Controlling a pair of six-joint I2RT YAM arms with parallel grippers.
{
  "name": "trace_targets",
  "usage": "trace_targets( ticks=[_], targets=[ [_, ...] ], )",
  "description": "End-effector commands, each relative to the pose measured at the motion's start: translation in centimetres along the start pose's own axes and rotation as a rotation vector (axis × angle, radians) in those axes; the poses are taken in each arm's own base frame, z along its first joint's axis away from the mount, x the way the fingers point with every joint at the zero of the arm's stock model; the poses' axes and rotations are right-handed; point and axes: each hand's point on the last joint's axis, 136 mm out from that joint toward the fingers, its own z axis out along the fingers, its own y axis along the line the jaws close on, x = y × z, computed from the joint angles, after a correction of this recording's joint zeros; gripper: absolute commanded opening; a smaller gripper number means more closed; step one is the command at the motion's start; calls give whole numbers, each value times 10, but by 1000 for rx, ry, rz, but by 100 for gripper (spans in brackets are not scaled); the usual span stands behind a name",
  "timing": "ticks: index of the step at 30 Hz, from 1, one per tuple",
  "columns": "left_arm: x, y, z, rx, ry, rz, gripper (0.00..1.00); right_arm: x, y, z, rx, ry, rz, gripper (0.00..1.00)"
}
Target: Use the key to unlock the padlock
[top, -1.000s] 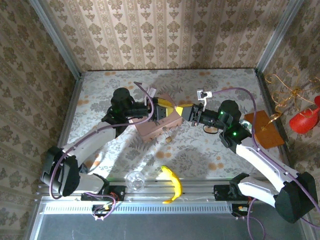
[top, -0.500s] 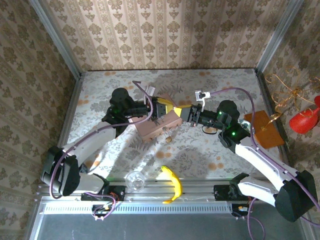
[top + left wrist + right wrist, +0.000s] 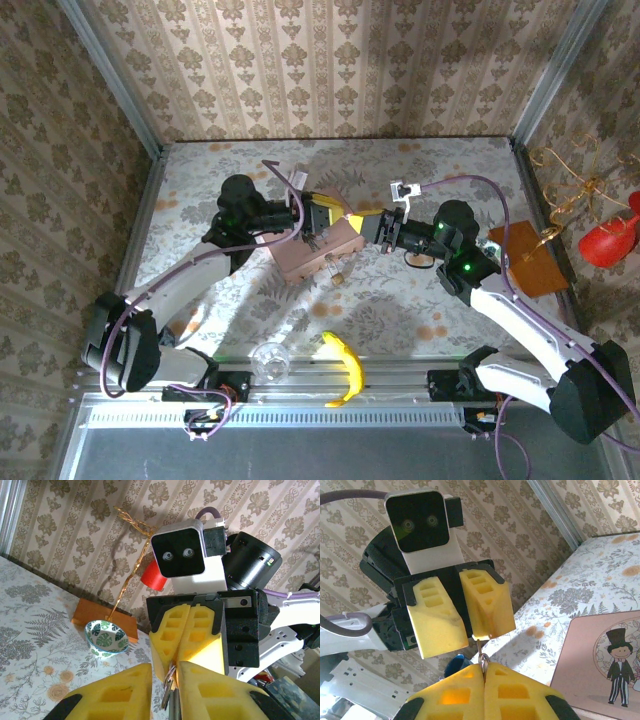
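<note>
Above the pink tin my two grippers meet tip to tip. My right gripper [image 3: 372, 226] [image 3: 484, 667] is shut on the key [image 3: 482, 655], a thin dark sliver on a small silver ring that sticks out of its closed yellow pads. In the left wrist view the key and ring [image 3: 171, 692] hang in the gap between my left fingers. My left gripper [image 3: 332, 213] [image 3: 165, 669] is open, its pads apart, and the key's tip touches one pad [image 3: 487, 607]. The padlock [image 3: 338, 277], tiny and brass-coloured, lies on the cloth just in front of the tin, under neither gripper.
The pink tin [image 3: 312, 252] [image 3: 615, 665] with the top-hat figure lies below the grippers. A banana [image 3: 345, 368] and a glass [image 3: 270, 360] sit near the front rail. A leaf-pattern bowl [image 3: 105, 639] and a wooden board [image 3: 528, 262] stand at the right.
My left gripper has stayed in place and closed partway. The right gripper holds its place with the key.
</note>
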Motion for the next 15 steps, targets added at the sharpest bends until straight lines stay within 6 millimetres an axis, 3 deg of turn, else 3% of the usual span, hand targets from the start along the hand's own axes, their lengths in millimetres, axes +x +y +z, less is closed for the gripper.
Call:
trace_targets(
  ticks=[1, 8, 15],
  targets=[
    [1, -3, 0, 22, 8, 7, 23, -15, 14, 1, -34, -42, -41, 0],
    [8, -1, 4, 33, 28, -4, 27, -17, 15, 0, -33, -48, -43, 0],
    [10, -3, 5, 43, 36, -1, 23, -16, 13, 1, -30, -47, -40, 0]
  ],
)
